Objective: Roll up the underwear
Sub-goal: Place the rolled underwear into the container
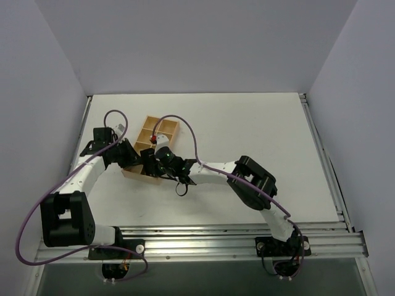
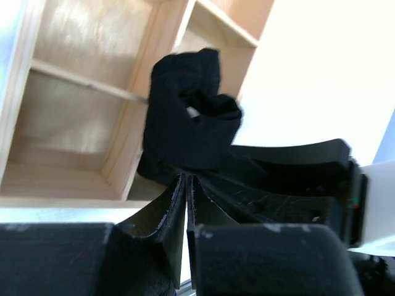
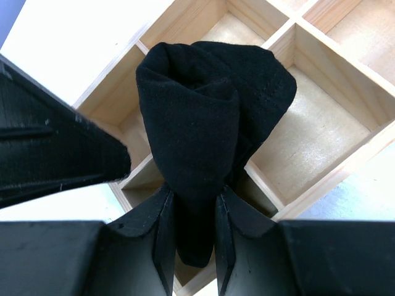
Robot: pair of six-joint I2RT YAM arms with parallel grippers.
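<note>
The underwear (image 3: pixel 197 123) is a rolled black bundle standing upright between my right gripper's (image 3: pixel 194 203) fingers, which are shut on its lower part. It hangs over a corner compartment of the wooden tray (image 3: pixel 336 176). In the left wrist view the same underwear (image 2: pixel 188 117) sits just past my left gripper (image 2: pixel 187 179), whose jaws are shut to a thin slit with nothing showing between them. From above, the left gripper (image 1: pixel 134 159) and right gripper (image 1: pixel 151 165) meet at the tray's near end and hide the bundle.
The tray (image 1: pixel 162 129) has several empty compartments and lies angled at the left middle of the white table (image 1: pixel 259 129). Purple cables (image 1: pixel 185 126) loop over both arms. Grey walls close in the left, right and far sides.
</note>
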